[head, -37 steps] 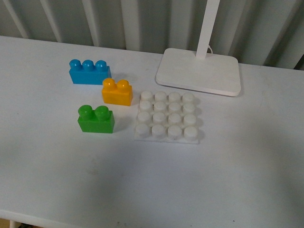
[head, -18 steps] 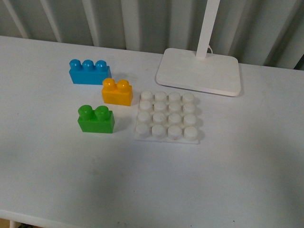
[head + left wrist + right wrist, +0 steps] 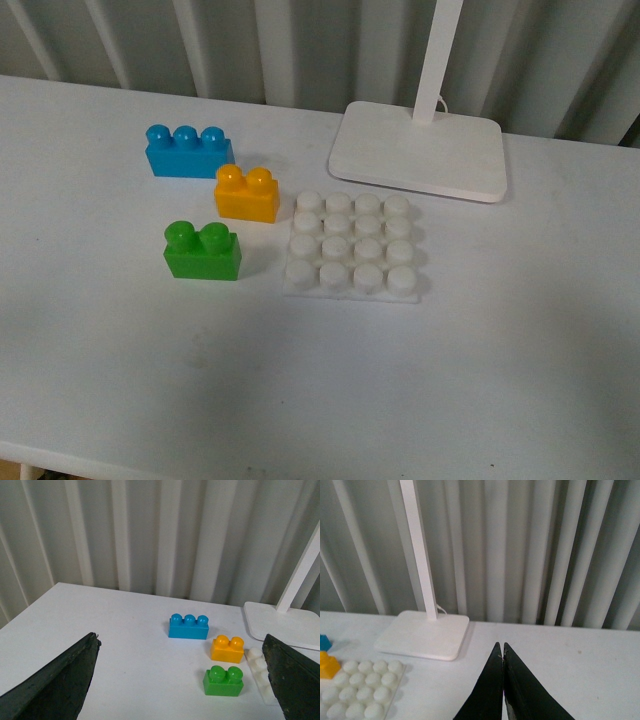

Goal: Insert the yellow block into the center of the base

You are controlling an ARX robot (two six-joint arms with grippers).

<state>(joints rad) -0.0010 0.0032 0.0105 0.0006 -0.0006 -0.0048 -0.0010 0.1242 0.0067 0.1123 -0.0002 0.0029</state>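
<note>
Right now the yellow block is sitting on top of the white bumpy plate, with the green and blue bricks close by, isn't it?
Not quite. The yellow block stands on the table beside the base, at its far left corner, not on top of it. The front view shows this. The green brick and blue brick are indeed close by.

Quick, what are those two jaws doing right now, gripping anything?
Left gripper: jaws spread wide open, holding nothing.
Right gripper: jaws shut together, nothing between them.
</note>
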